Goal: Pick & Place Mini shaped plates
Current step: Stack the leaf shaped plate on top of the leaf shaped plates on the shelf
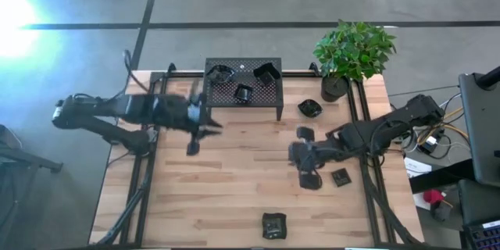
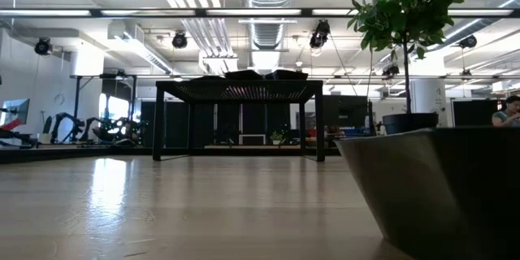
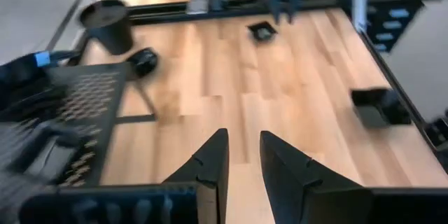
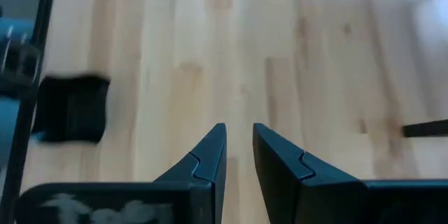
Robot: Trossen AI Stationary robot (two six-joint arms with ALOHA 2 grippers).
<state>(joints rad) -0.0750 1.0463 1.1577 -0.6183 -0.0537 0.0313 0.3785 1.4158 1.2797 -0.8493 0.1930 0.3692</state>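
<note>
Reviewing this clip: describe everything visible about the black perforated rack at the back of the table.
The black perforated rack is a low rectangular stand that looks like dark metal, with a flat top punched with small holes and straight legs at the corners. It stands upright on the wooden table at the far edge, left of the potted plant. Three mini shaped plates rest on top: one at the back left, one at the back right, one nearer the front. Neither end effector touches it.

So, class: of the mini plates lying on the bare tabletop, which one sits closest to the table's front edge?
The plate alone near the front edge. The others, one by the plant pot and one beside the right gripper, lie farther back.
</note>
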